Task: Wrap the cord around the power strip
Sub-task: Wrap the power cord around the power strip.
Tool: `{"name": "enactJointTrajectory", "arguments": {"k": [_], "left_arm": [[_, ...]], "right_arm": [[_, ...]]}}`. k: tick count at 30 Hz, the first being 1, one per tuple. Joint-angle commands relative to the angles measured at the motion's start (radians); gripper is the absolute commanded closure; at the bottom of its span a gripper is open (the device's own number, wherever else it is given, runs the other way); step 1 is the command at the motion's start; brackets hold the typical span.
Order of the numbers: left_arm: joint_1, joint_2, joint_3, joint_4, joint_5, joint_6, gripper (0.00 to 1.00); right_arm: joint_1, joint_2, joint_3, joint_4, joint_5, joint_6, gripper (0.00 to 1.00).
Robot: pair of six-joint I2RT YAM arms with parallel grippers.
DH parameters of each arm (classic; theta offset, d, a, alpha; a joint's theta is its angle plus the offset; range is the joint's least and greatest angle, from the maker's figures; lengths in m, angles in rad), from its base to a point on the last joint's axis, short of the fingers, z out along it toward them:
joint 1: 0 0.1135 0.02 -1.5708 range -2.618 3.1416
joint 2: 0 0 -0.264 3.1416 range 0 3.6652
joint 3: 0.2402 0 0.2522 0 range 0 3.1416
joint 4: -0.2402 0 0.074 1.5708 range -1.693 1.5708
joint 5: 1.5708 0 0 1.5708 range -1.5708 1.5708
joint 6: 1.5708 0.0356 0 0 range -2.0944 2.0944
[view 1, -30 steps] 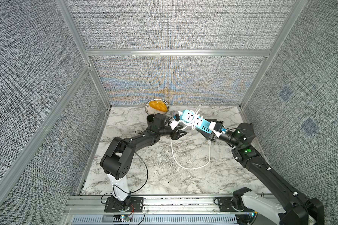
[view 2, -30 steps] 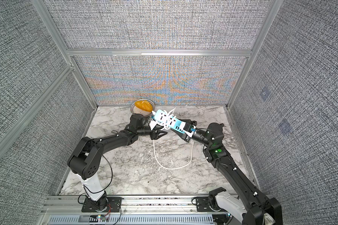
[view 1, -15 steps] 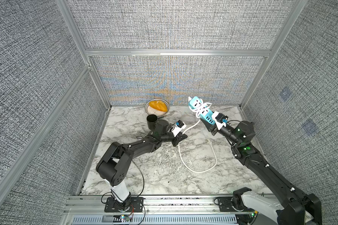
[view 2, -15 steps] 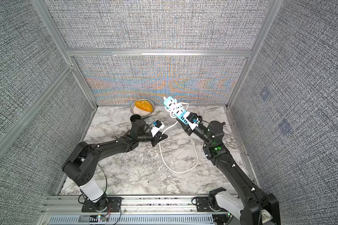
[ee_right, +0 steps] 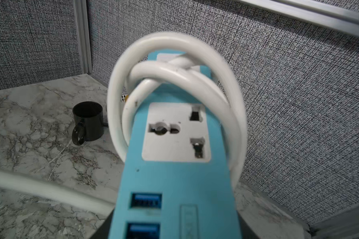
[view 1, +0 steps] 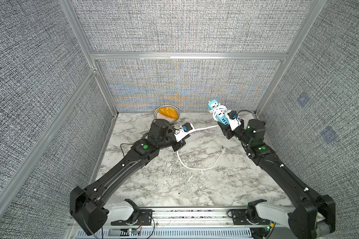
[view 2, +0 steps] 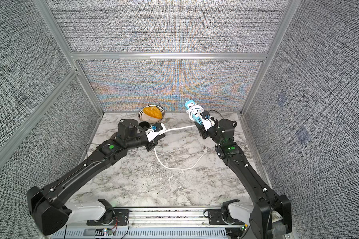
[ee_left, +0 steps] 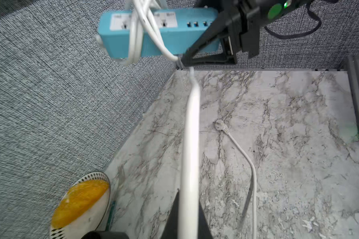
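One black mug (view 2: 143,125) and one bowl (view 1: 164,119) of orange food, back left of tabletop (view 1: 174,186). Left fingers (ee_left: 173,219) pinched on the single white cord (view 1: 203,128), taut to one blue power strip (view 1: 217,111), roughly three turns wound. Right fingers (ee_left: 207,39) clamp its USB end, aloft. One plug (view 1: 222,149) lies flat.

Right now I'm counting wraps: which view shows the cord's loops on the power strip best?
The right wrist view: the cord loops around the power strip close up. The left wrist view crops them; both top views show them tiny.
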Motion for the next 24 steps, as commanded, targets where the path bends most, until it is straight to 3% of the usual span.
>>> {"name": "enactJointTrajectory", "arguments": {"k": [1, 6, 19, 24], "left_arm": [[-0.005, -0.031, 0.066, -0.136, -0.079, 0.101, 1.00], [-0.010, -0.017, 0.195, -0.212, -0.114, 0.205, 1.00], [-0.031, 0.241, 0.658, -0.428, -0.045, 0.397, 1.00], [-0.031, 0.296, 0.698, -0.385, -0.094, 0.449, 1.00]], "right_arm": [[-0.002, 0.016, 0.005, -0.028, 0.062, -0.006, 1.00], [0.016, 0.040, 0.001, -0.085, 0.029, -0.060, 1.00], [0.158, 0.062, 0.000, -0.214, 0.026, -0.197, 1.00], [0.175, -0.001, -0.071, -0.181, -0.115, -0.271, 1.00]]}}
